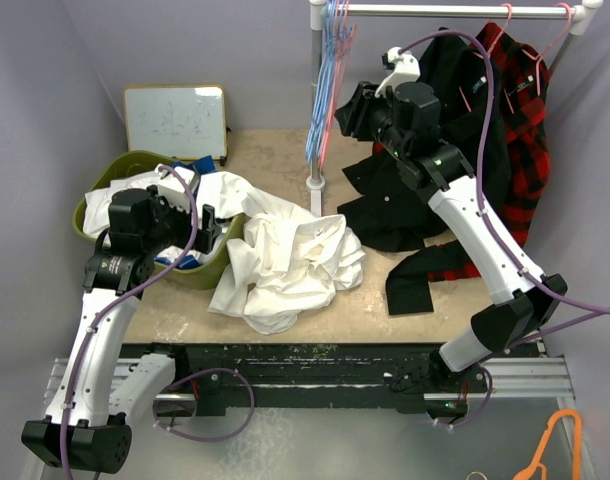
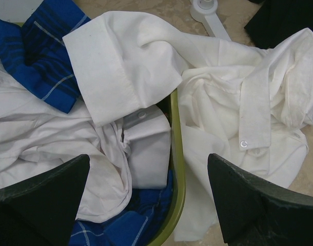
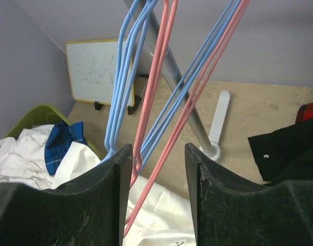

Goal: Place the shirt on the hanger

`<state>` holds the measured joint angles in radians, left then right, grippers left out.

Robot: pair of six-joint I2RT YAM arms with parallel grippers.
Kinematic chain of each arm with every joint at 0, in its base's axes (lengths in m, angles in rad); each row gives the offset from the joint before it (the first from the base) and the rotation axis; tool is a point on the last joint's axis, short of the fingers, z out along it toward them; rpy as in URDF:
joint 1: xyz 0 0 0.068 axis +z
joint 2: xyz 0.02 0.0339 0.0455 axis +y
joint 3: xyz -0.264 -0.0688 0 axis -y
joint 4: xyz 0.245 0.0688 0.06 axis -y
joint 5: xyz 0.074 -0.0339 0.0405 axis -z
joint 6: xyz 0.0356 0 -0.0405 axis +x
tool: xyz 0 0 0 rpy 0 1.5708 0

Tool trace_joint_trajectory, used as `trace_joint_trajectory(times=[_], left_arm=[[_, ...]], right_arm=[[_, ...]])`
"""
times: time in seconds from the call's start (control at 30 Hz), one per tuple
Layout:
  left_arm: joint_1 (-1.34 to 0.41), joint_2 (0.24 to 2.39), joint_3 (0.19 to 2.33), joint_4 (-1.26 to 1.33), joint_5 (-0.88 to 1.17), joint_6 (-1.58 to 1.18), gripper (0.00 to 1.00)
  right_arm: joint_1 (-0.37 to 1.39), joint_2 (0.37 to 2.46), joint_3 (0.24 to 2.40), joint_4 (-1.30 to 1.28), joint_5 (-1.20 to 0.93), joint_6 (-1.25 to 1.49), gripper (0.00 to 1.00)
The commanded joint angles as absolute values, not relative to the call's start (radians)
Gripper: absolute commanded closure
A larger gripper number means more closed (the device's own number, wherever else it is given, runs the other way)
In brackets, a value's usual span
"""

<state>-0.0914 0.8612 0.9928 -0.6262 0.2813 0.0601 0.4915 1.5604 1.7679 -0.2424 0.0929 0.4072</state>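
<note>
**Shirt heaped by basket, hanger on rack**

Left gripper (image 2: pixel 149 197) hangs over the green basket (image 2: pixel 177 154) rim, fingers spread wide, holding nothing. The shirt (image 2: pixel 238 102) is white, thin and badly crumpled. Its main heap lies on the table beside the basket, and a buttoned cuff is draped over the rim onto a blue plaid cloth (image 2: pixel 43 56) (placket snap faces up). Farther back at the rack, right gripper (image 3: pixel 155 154) has its fingers partly apart. The pink hanger (image 3: pixel 158 51) and blue hangers (image 3: pixel 124 66) hang just ahead of them, unclamped.
</note>
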Motion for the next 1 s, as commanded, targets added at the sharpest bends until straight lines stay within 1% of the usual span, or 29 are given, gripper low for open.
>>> trace_joint_trajectory(times=[0.0, 0.17, 0.33, 0.4, 0.47, 0.5, 0.7, 0.97], left_arm=[[-0.081, 0.845, 0.99, -0.581, 0.305, 0.05, 0.01], [-0.08, 0.843, 0.987, -0.58, 0.308, 0.052, 0.01], [-0.08, 0.84, 0.982, -0.577, 0.309, 0.053, 0.01], [-0.079, 0.84, 0.979, -0.575, 0.309, 0.053, 0.01], [-0.078, 0.84, 0.978, -0.576, 0.31, 0.053, 0.01], [-0.078, 0.839, 0.979, -0.575, 0.311, 0.053, 0.01], [-0.078, 0.838, 0.975, -0.573, 0.314, 0.056, 0.01], [-0.078, 0.84, 0.969, -0.57, 0.319, 0.06, 0.01]], right_arm=[[0.51, 1.57, 1.827, -0.215, 0.116, 0.391, 0.52], [0.521, 1.595, 1.849, -0.229, 0.125, 0.387, 0.52], [0.522, 1.615, 1.862, -0.25, 0.16, 0.381, 0.54], [0.523, 1.624, 1.869, -0.266, 0.175, 0.379, 0.58], [0.523, 1.628, 1.872, -0.277, 0.189, 0.376, 0.65], [0.525, 1.629, 1.873, -0.278, 0.193, 0.375, 0.67], [0.534, 1.651, 1.9, -0.314, 0.229, 0.363, 0.67], [0.566, 1.681, 1.976, -0.394, 0.385, 0.305, 0.7]])
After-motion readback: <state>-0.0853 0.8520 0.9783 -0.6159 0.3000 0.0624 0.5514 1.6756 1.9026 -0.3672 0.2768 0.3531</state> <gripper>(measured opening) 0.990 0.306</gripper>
